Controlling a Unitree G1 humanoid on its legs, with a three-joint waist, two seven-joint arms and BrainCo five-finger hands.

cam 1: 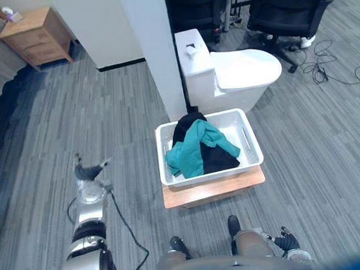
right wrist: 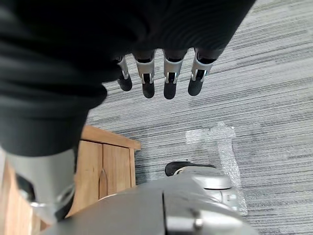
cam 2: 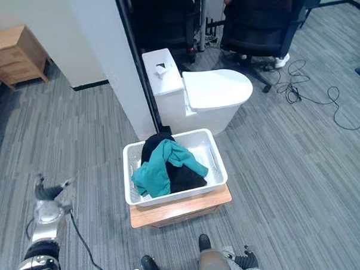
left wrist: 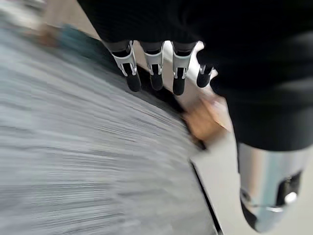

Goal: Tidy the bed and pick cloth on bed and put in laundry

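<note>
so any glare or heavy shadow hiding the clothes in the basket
Left eye view: even light, no glare or deep shadow on the teal cloth or the black cloth in the white basket. Right eye view: soft sheen on the toilet lid, nothing washed out.

Even, bright indoor light falls from above; the white toilet [cam 1: 249, 69] gleams softly, and the laundry basket [cam 1: 250, 138] casts little shadow. In the left wrist view the grey floor [left wrist: 73, 161] smears into streaks.
</note>
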